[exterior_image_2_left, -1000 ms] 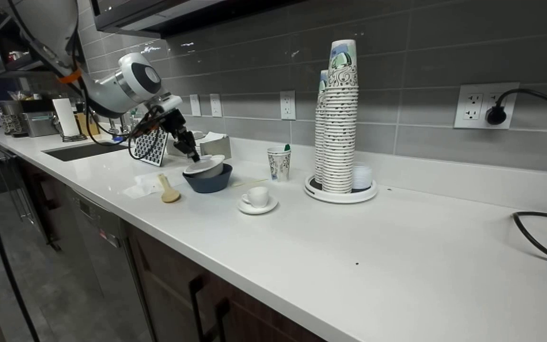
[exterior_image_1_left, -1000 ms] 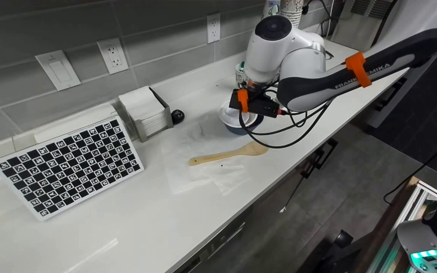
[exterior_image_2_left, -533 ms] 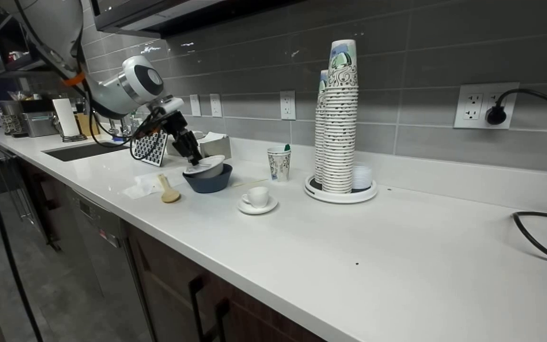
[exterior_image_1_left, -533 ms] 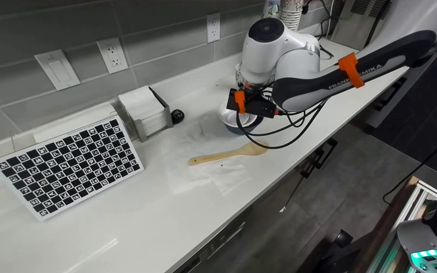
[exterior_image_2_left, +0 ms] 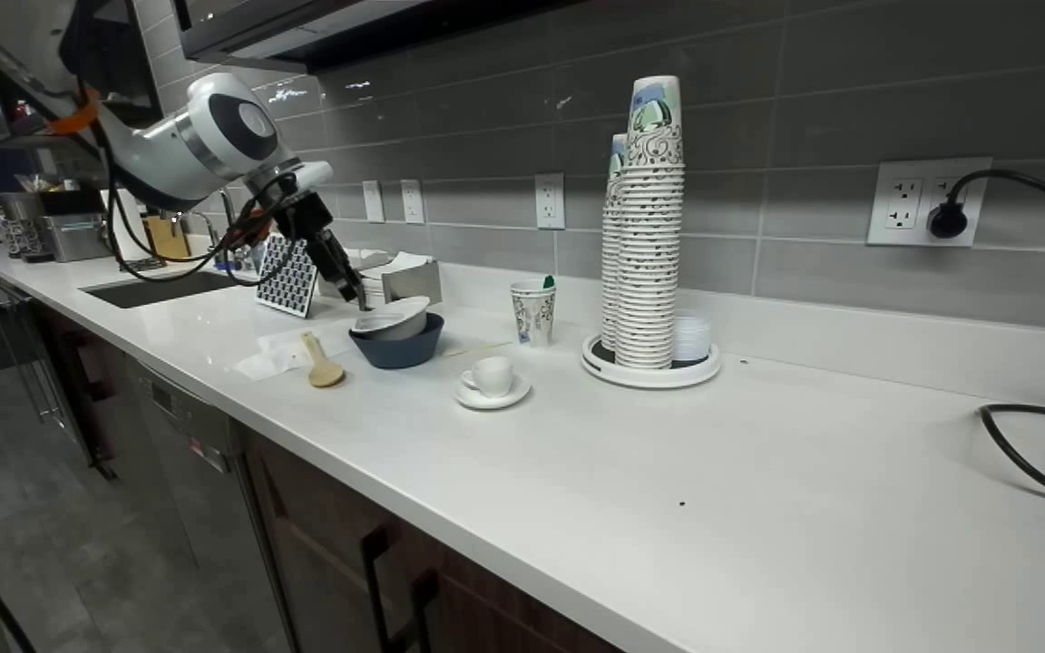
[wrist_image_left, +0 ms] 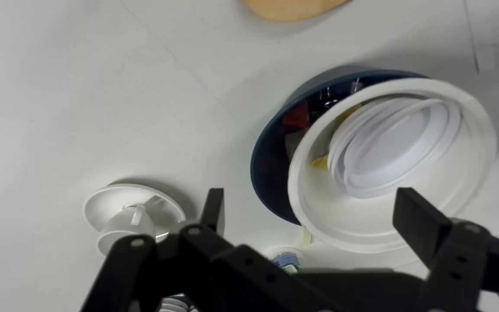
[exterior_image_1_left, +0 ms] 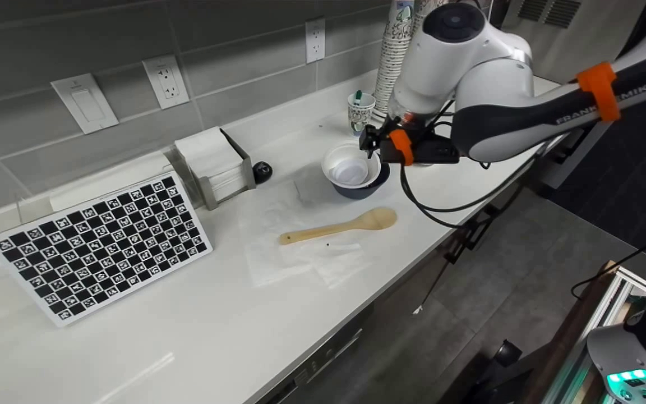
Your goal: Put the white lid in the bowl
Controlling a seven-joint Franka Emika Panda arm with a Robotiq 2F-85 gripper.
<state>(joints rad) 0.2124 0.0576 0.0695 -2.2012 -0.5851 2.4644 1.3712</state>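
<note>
A white lid (wrist_image_left: 396, 143) lies tilted inside a white bowl (wrist_image_left: 470, 186), resting on another similar lid (wrist_image_left: 340, 151). That white bowl leans within a larger dark blue bowl (wrist_image_left: 271, 173); both bowls also appear in both exterior views, the white one (exterior_image_1_left: 332, 157) on top of the blue one (exterior_image_2_left: 400, 354). My gripper (wrist_image_left: 311, 193) is open, its fingers (wrist_image_left: 418, 216) wide apart with nothing held between them. In an exterior view the gripper (exterior_image_1_left: 369, 147) hovers by the white bowl's rim, apart from the lid. The blue bowl also contains some small dark, red and yellow items, partly covered.
A wooden spoon (exterior_image_1_left: 351, 223) lies on paper sheets (exterior_image_1_left: 300, 264). A small cup on a saucer (exterior_image_2_left: 491, 381), a paper cup (exterior_image_2_left: 533, 313) and tall cup stacks (exterior_image_2_left: 649, 263) stand nearby. A napkin holder (exterior_image_1_left: 216, 168) and checkered board (exterior_image_1_left: 104, 247) are farther along the counter.
My gripper has opened and let go of the white lid, which now rests in the white bowl. The arm has drawn back from over the bowl, rightward in one exterior picture, leftward in another.
</note>
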